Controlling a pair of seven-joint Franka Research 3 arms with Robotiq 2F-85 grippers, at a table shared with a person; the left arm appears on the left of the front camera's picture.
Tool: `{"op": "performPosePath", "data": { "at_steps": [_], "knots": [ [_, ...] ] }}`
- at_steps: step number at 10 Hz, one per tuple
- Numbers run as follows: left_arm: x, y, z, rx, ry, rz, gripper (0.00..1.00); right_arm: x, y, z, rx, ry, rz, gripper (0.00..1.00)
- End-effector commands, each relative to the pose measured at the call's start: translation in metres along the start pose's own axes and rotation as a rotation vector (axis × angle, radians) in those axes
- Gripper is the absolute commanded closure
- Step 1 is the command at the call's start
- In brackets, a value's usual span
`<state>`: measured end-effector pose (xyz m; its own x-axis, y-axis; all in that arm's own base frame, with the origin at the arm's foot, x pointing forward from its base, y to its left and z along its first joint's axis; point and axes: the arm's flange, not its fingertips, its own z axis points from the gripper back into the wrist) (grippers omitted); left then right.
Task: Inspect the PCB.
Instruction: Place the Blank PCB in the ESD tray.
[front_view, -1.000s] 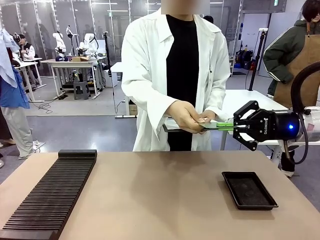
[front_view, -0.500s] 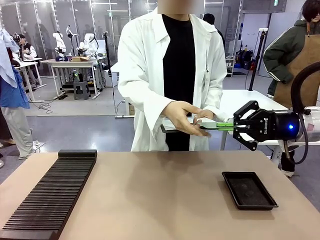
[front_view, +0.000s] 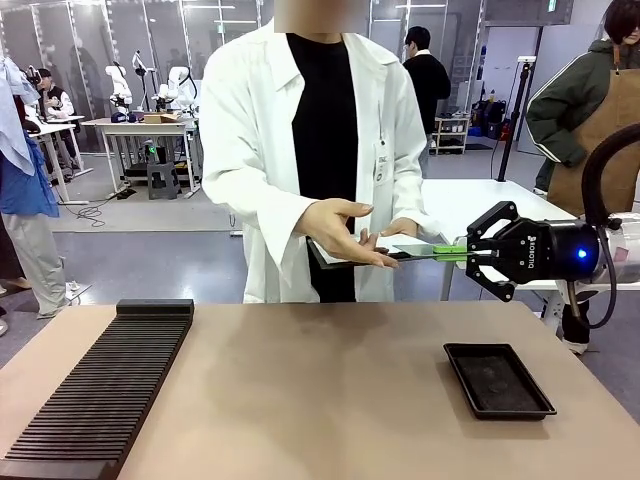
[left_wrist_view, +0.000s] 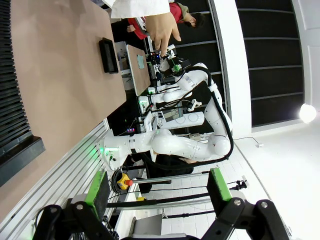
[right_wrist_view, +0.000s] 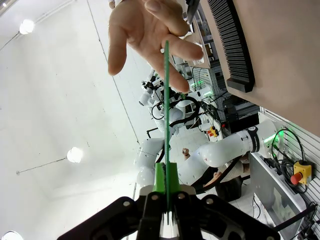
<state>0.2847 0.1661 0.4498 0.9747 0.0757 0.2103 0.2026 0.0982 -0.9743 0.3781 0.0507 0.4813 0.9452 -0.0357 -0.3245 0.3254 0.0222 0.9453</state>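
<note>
One right pincer (front_view: 468, 253), reaching level, clamps the PCB (front_view: 425, 250) edge beside the person's open hand (front_view: 345, 232).

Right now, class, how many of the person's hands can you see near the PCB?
2. One open hand hovers palm-up over the far end of the PCB; the other hand sits behind it, mostly hidden. The right gripper clamps the near end.

**Table and what sits on it**

The tan table (front_view: 320, 390) runs across in front of me. On its left side lies a long black ribbed rack (front_view: 100, 390), slotted from end to end, reaching the near edge. Well apart, on the right side, sits a shallow black rectangular tray (front_view: 498, 380), lying flat and slightly angled.
</note>
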Motion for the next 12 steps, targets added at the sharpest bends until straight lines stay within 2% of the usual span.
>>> {"op": "performPosePath", "data": {
  "at_steps": [1,10,11,12],
  "knots": [
    [-0.003,-0.003,0.000,0.006,0.008,0.006,0.00,0.000,0.000,0.000,0.000,0.000,0.001,1.00],
    [-0.003,-0.003,0.000,0.006,0.008,0.006,0.00,0.000,0.000,0.000,0.000,0.000,0.001,1.00],
    [-0.003,-0.003,0.000,0.006,0.008,0.006,0.00,0.000,0.000,0.000,0.000,0.000,0.000,0.97],
    [-0.003,-0.003,0.000,0.006,0.008,0.006,0.00,0.000,-0.010,0.002,-0.072,-0.005,0.134,0.97]
  ]
}}
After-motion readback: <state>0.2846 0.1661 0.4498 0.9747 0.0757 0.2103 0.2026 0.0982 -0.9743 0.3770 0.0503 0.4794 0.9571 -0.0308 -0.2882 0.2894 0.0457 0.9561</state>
